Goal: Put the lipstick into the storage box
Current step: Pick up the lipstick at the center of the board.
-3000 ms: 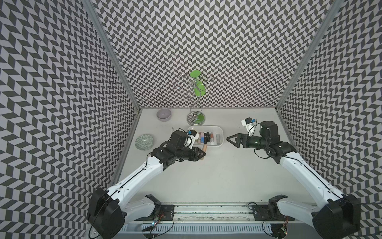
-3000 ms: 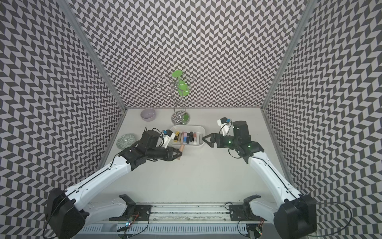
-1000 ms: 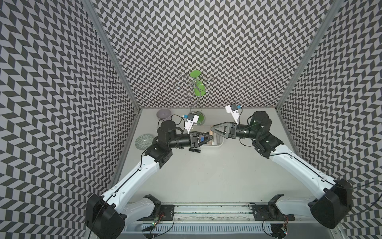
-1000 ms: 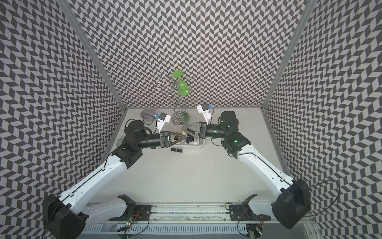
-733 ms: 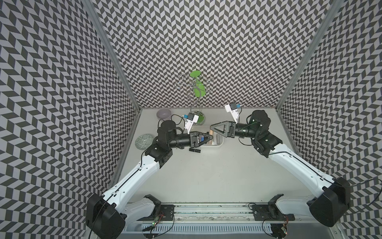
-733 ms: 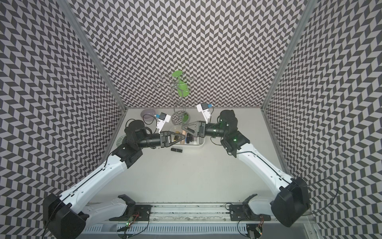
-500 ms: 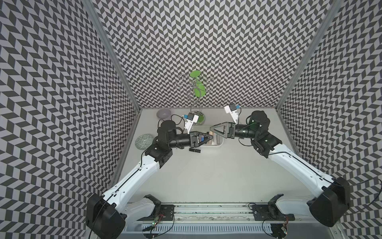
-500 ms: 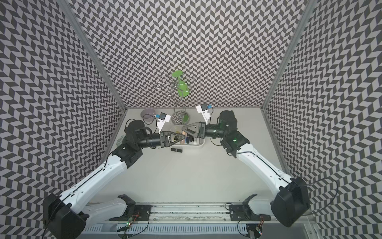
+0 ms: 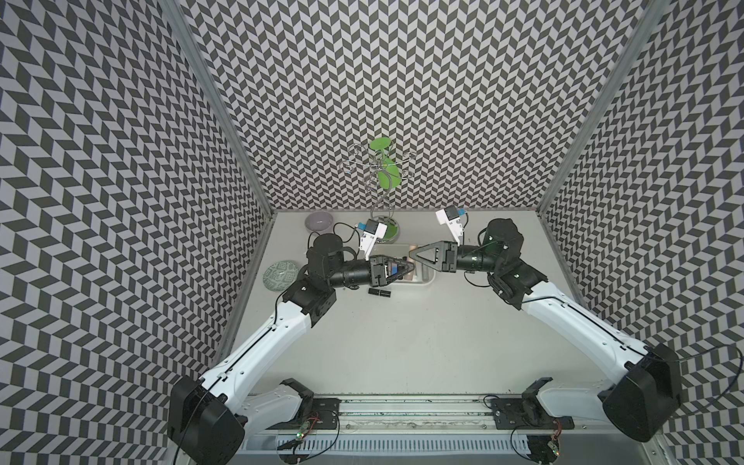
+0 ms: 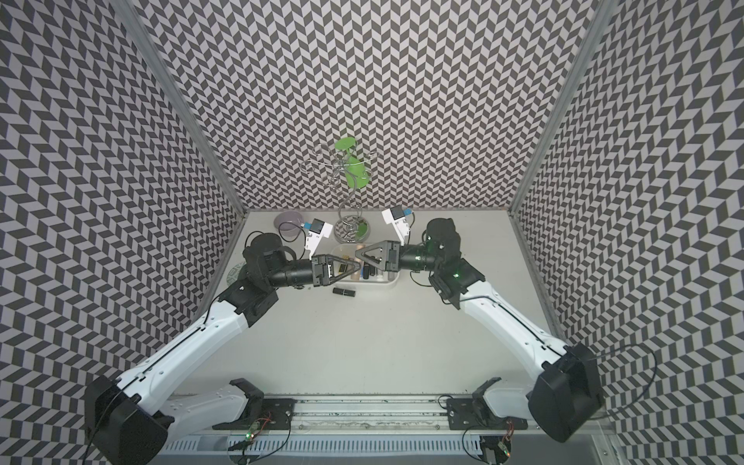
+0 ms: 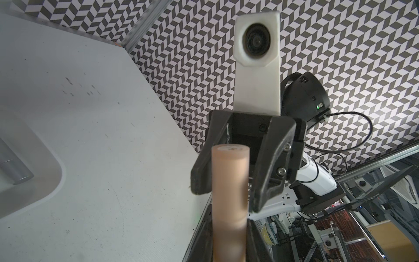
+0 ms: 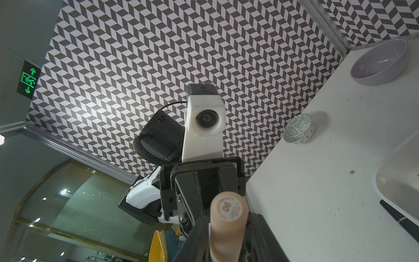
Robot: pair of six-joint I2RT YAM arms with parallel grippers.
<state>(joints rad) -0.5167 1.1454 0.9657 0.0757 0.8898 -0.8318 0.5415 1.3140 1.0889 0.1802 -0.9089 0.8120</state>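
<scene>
**Jaws.** The left gripper (image 9: 404, 269) reaches in from 9 o'clock and the right gripper (image 9: 416, 255) from 3 o'clock. In both top views their tips meet over the storage box (image 9: 426, 280).

- Left jaws: clenched on the lipstick (image 11: 229, 192), a peach-coloured tube that runs out between them toward the right gripper.
- Right jaws: set closely on either side of the same tube. The right wrist view shows the tube's labelled round end (image 12: 226, 222) projecting between them. Whether they press on the tube or only flank it cannot be told.

**Task item.** The lipstick is held off the counter (image 9: 402, 342), spanning the two grippers, each end reaching in between the opposite jaws. It is not in the storage box.

**Storage box.** A white, shallow tub with rounded corners at the rear centre of the counter. It already holds several tubes, among them a silver cylinder (image 11: 15, 172) near its 3 o'clock end.

**Surroundings, relative to the box.**
- Black tube (image 9: 380, 292): lying on the counter at 7 o'clock, just beside the near rim.
- Green-patterned bowl (image 9: 280, 275): at 9 o'clock, well apart.
- Lilac bowl (image 9: 319, 221): at 10 o'clock, near the back wall.
- Wire stand (image 9: 380, 181) with green leaves: at 11 o'clock, its base just behind the box.
</scene>
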